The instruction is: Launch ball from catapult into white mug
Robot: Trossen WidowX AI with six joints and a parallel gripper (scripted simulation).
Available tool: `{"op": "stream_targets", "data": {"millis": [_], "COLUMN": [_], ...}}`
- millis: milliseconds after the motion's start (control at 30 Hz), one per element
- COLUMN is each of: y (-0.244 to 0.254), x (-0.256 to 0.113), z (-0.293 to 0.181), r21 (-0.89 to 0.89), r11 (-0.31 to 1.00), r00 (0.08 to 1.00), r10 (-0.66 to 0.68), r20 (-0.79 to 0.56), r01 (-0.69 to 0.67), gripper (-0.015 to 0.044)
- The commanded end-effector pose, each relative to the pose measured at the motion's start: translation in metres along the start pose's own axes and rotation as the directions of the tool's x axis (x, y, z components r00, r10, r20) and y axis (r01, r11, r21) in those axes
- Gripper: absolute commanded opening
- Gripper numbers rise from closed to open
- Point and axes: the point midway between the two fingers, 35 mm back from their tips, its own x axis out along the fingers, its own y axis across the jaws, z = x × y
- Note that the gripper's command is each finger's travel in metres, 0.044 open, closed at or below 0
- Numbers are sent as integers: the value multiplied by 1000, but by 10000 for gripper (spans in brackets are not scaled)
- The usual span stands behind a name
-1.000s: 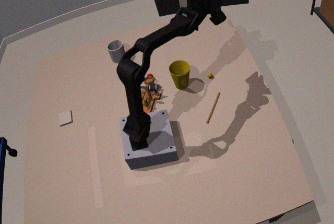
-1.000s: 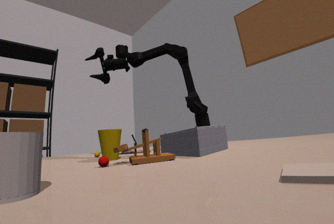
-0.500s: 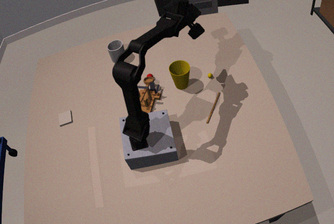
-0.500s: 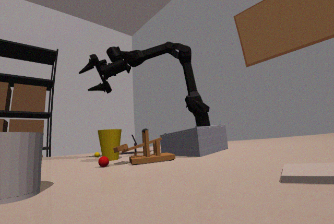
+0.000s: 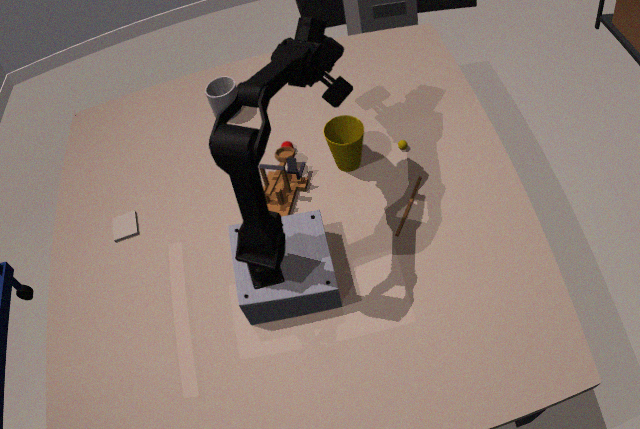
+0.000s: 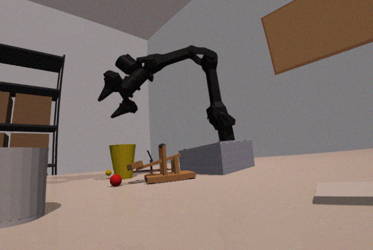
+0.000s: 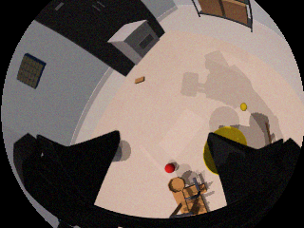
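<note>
The red ball (image 5: 286, 144) (image 6: 115, 180) (image 7: 169, 168) lies on the table just beyond the cup end of the wooden catapult (image 5: 284, 154) (image 6: 170, 176) (image 7: 177, 184). The catapult's cup looks empty, and its arm slopes down toward the ball. The white mug (image 5: 219, 98) (image 6: 22, 183) stands upright at the far left in the top view; in the wrist view my left finger mostly hides it. My gripper (image 6: 105, 108) (image 7: 164, 137) is open and empty, high above the table and beyond the catapult, tilted downward. One finger is hidden in the top view.
A tall yellow cup (image 5: 347, 153) (image 6: 122, 162) (image 7: 228, 135) stands beside the catapult. A small yellow ball (image 5: 402, 144) (image 6: 108, 172) (image 7: 243, 106) and a thin stick (image 5: 408, 207) lie past it. A wooden block (image 7: 139, 80) lies farther out. A pale tile (image 5: 125, 226) (image 6: 343, 189) lies left.
</note>
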Motion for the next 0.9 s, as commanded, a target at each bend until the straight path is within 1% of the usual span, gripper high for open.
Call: {"op": "stream_targets", "data": {"millis": [0,233,467,767,867], "y": [0,-6,-19,-43,-48], "x": [0,-5,-18,-45,-50], "z": [-38,-102,-161,-222,-230], "r21": [-68,-200,-350,-552,-584], "r11": [997,976,931,830,809], "r00": [994,956,885,759,736], "r10": [-43,-134,-245,-410,-439], "r20": [-98,-262,-395,-505,-515], "r01": [36,82,101,82,74], "gripper": [440,440,440,440,440]}}
